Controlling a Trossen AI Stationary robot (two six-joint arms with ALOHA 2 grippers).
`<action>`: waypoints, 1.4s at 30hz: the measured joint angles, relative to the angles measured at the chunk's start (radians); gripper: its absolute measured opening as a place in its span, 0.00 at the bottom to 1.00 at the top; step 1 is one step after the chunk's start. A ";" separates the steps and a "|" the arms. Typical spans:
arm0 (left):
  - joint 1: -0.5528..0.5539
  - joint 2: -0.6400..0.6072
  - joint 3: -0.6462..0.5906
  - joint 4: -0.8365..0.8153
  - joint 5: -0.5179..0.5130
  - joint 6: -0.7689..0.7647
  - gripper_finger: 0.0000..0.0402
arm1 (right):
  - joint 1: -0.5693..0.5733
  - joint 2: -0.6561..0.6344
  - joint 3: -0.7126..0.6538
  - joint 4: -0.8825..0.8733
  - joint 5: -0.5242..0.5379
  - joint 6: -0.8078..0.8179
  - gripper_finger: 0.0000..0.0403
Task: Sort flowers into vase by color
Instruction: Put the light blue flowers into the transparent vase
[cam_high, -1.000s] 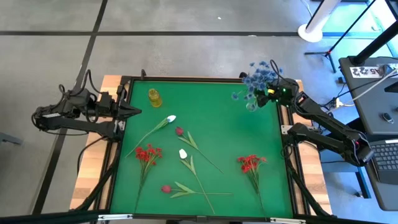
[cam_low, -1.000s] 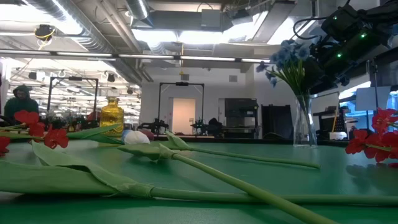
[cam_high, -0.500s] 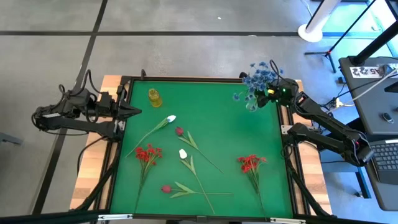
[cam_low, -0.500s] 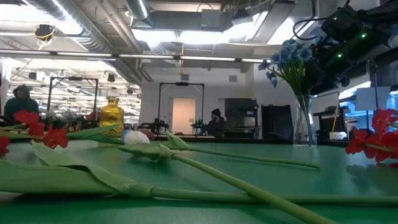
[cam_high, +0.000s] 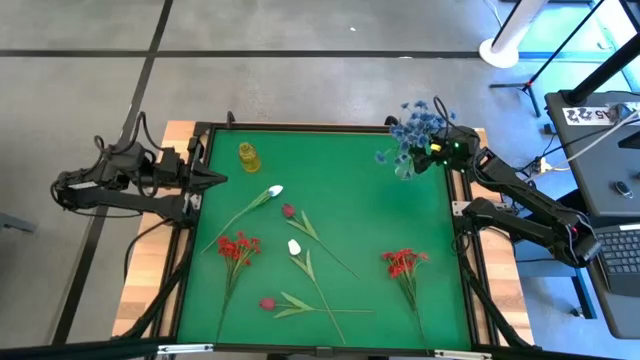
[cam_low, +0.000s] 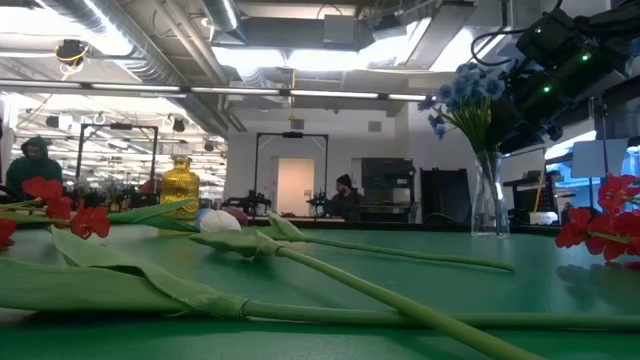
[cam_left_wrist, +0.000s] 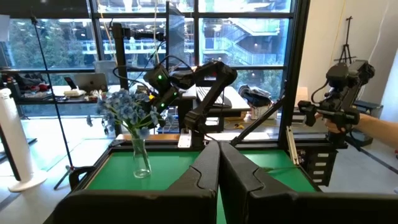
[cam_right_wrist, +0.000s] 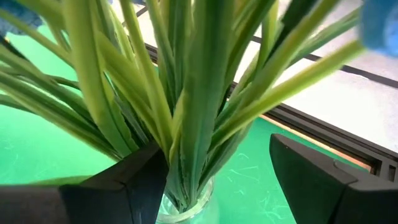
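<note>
A clear glass vase (cam_high: 404, 170) stands at the table's far right corner and holds blue flowers (cam_high: 415, 125); their green stems (cam_right_wrist: 186, 124) fill the right wrist view. My right gripper (cam_right_wrist: 217, 180) is open, level with the stems just above the vase rim (cam_right_wrist: 186, 208), one finger on each side of the bunch. My left gripper (cam_high: 215, 178) is shut and waits at the table's left edge. White tulips (cam_high: 275, 190) (cam_high: 294, 247), red clusters (cam_high: 238, 246) (cam_high: 403, 262) and dark red-pink buds (cam_high: 288, 211) (cam_high: 267, 303) lie flat on the green mat. My right gripper has the blue flowers' stems (cam_right_wrist: 158, 134) between its open fingers, coming slanted downward from the table's right side. One finger (cam_right_wrist: 134, 177) stands right beside the bunch; whether it touches the stems, I cannot tell. The flowers stand upright in the vase.
A small yellow vase (cam_high: 248, 156) stands near the far left of the mat. Long stems and leaves (cam_low: 330, 275) lie across the middle and near part. A black frame (cam_high: 455, 215) rims the table. A person (cam_low: 345, 190) stands far off in the room.
</note>
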 joint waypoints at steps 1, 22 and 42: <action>0.000 0.000 0.000 0.028 -0.009 0.000 0.00 | 0.000 0.000 0.000 0.000 0.000 0.000 0.68; 0.145 0.809 0.032 0.721 0.050 0.007 0.00 | 0.000 0.000 0.000 0.005 0.000 0.005 0.68; 0.276 1.323 0.410 0.780 0.240 -0.080 0.00 | 0.000 0.000 0.000 0.007 0.000 0.048 0.68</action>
